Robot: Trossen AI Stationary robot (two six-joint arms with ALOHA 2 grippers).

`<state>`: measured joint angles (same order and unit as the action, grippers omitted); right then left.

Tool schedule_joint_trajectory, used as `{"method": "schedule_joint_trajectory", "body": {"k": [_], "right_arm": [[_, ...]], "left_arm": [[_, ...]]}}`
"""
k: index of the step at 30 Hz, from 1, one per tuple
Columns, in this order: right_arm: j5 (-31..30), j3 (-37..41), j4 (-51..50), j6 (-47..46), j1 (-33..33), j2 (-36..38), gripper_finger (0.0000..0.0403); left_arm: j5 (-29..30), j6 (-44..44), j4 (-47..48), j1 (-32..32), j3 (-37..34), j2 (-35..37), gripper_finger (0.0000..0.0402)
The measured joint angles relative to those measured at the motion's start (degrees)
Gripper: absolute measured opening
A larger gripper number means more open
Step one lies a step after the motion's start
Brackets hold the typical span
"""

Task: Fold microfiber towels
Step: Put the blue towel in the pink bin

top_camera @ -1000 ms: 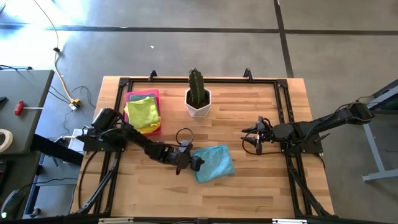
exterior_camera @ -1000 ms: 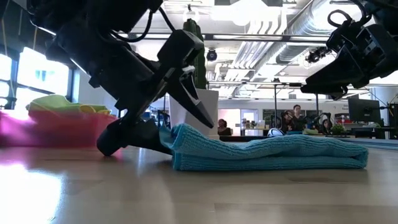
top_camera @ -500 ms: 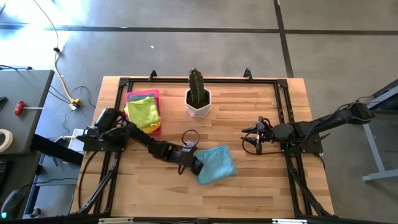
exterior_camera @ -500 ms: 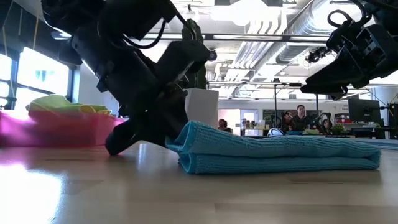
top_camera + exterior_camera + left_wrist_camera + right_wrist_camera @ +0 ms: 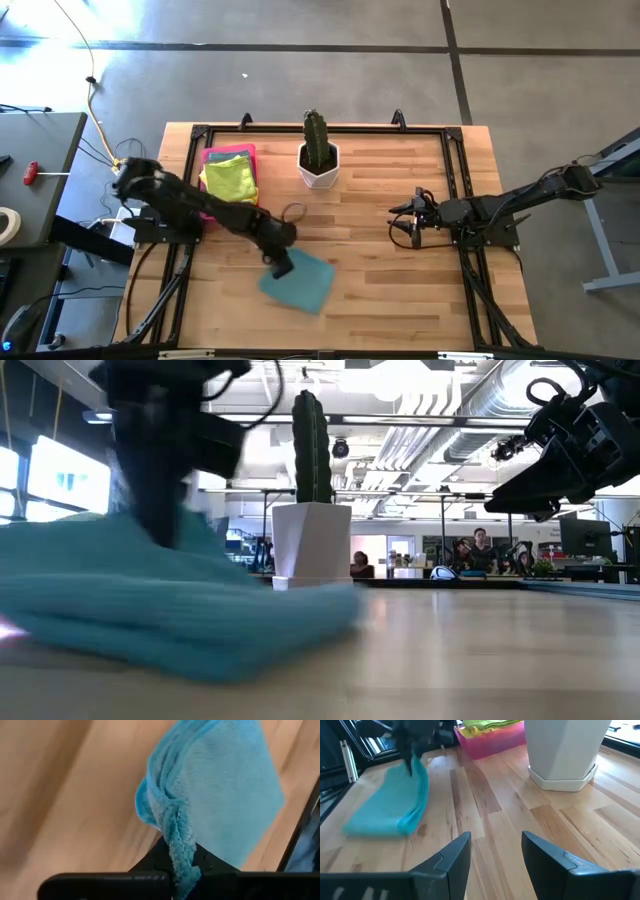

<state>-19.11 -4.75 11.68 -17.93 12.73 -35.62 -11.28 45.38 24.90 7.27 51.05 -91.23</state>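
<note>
Left gripper [image 5: 282, 262], jaws clenched on the middle of one edge of the blue towel [image 5: 300, 283]. The folded cloth trails away from the jaws toward the table's front edge, its long axis running straight out from the grip, its far end resting on the table [image 5: 400, 290]. Right gripper [image 5: 417, 222], jaws released and empty, waits well apart on the far side; the left arm is plainly the nearer. Other towels [image 5: 230, 178] lie in the pink tray [image 5: 254, 152], behind the left gripper.
</note>
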Motion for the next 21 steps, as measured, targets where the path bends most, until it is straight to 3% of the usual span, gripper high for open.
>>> {"method": "schedule_joint_trajectory", "body": {"k": [6,13,21], "right_arm": [[0.01,0.00,-0.31,0.01,0.01,0.00,0.0167],[0.00,0.00,-0.63,0.00,0.00,0.00,0.0167],[0.00,0.00,-1.66,0.00,0.00,0.00,0.0167]], "left_arm": [[-0.59,-13.28,24.28,-4.70,0.02,10.40,0.0003],[10.75,-30.40,41.10,-12.17,1.57,15.29,0.0003],[29.79,-45.06,57.62,-17.31,13.31,12.17,0.0003]]}}
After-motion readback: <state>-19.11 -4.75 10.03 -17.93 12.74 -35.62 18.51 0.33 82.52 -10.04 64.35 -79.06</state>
